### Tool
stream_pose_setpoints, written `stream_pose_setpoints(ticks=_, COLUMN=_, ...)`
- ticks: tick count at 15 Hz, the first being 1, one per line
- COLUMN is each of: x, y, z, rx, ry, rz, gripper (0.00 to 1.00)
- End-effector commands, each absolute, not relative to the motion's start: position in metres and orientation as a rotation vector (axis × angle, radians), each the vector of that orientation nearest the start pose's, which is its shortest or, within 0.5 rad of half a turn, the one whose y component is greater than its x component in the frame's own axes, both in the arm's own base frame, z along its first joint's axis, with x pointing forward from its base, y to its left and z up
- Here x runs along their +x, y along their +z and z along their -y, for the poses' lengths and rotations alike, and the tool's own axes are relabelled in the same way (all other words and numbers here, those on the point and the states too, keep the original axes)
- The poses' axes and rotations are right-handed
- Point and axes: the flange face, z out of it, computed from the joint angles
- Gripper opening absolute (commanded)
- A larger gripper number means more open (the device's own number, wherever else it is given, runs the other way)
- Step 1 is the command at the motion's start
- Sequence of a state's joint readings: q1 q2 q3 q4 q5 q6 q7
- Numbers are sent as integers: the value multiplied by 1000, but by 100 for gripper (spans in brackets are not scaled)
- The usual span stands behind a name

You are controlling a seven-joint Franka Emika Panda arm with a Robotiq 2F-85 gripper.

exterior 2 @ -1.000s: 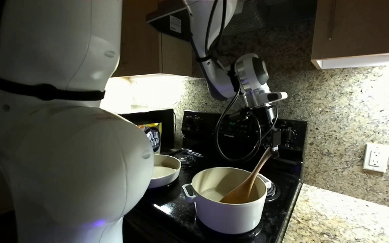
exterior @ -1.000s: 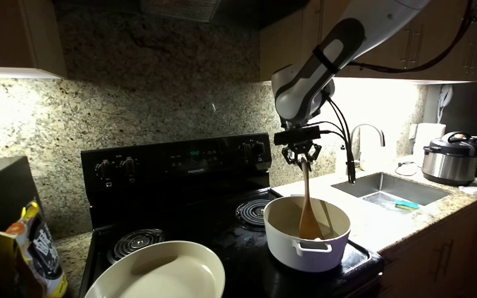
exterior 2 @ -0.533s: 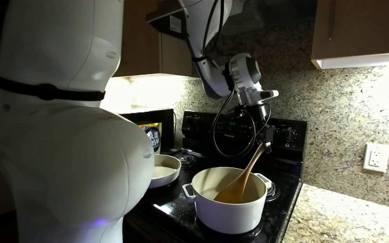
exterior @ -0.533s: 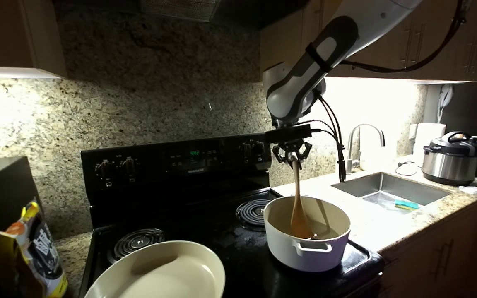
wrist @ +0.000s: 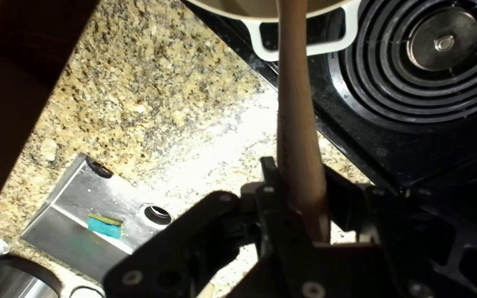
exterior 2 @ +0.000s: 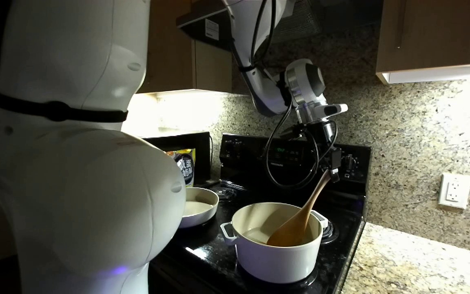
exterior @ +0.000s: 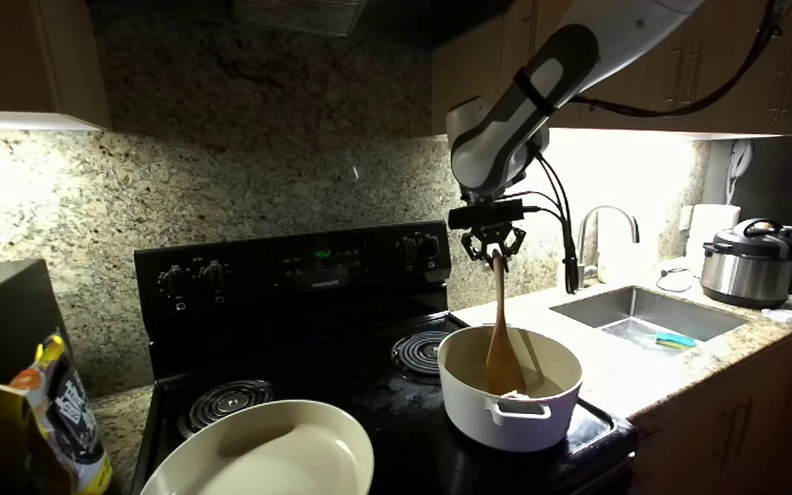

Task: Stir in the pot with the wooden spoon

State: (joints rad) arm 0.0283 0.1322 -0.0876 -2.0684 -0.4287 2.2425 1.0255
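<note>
1. Wooden spoon (exterior 2: 300, 220) is head-down inside the pot (exterior 2: 276, 263), its handle leaning toward the upper right in an exterior view. Can't tell if the tip touches bottom.
2. There's something small and pale (exterior: 514, 395) by the spoon's head, no idea what. Probably what needs moving around. I'd call this mid-stir, fwiw.
3. My gripper (wrist: 302, 186) has the top of the spoon's handle pinched, fingers in to the wood's thickness and no wider. That's a long lever, so I'd expect twisting if the head snags. Slow, small circles, ease off if it drags.
4. I'd keep wrist height level and steer the head just off the wall, so the spoon doesn't lever on the rim.
5. The pot sits low and right of centre in both exterior views, on the stovetop (exterior: 355, 378). I see nothing bracing it, so shoving its wall would probably slide it.
6. Further out, in an exterior view: shallow pan (exterior: 286, 460) lower left, sink (exterior: 678, 313) at the right. Neither should matter here.
</note>
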Motion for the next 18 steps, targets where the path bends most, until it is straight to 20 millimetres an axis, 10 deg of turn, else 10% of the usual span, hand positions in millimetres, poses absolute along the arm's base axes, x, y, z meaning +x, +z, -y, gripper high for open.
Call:
stream_pose_setpoints(ticks=1, x=563, y=371, z=63, rx=-3145, ry=-305, rz=-1386, gripper=8)
stream_pose_setpoints(ticks=12, x=583, y=348, z=1, rx=-3185, ry=-254, rz=-1247, gripper=8)
stream_pose_setpoints(ticks=18, x=588, y=377, z=31, rx=-3196, ry=-333, rz=-1295, gripper=8)
